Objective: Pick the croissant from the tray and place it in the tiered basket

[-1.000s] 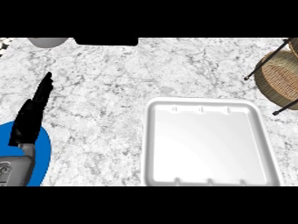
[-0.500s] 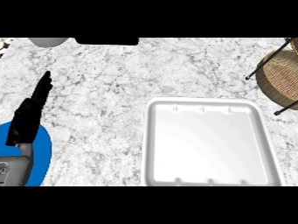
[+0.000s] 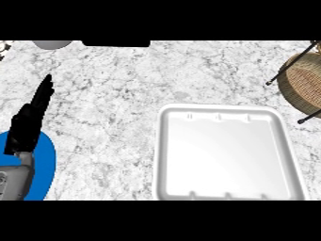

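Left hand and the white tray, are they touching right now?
Apart. The head view shows a stretch of marble counter between the left hand, fingers straight at the view's left, and the tray.

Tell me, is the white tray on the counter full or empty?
Empty. The tray shows only its bare white bottom from rim to rim; nothing lies in it.
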Robot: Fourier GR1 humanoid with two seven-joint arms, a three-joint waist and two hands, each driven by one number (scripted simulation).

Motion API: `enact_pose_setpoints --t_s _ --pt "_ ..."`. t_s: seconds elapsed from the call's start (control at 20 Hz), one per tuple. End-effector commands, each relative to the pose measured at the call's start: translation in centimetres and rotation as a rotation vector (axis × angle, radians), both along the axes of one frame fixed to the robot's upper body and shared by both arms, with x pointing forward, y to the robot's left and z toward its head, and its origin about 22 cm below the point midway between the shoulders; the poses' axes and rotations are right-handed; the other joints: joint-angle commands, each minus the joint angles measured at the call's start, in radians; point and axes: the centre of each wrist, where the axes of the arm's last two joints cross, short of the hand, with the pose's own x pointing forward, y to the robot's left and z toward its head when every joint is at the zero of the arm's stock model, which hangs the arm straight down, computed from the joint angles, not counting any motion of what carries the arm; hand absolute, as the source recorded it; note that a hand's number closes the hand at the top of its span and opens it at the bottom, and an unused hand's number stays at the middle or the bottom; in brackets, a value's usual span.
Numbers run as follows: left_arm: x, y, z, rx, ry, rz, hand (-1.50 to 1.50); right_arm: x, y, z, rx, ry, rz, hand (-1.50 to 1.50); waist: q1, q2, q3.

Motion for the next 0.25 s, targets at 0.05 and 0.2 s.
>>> enact_pose_setpoints --t_s 0.05,0.2 --pt "-0.4 0.0 -0.9 -0.024 0.012 0.011 0.00 -4.3 -2.8 -0.3 0.063 -0.021 0.013 -1.50 -0.001 0.006 0.004" --pt "-0.6 -0.8 -0.8 -0.018 -0.003 -0.005 0.00 -5.5 -3.5 -0.4 0.104 -0.037 0.022 -1.50 -0.002 0.002 0.005"
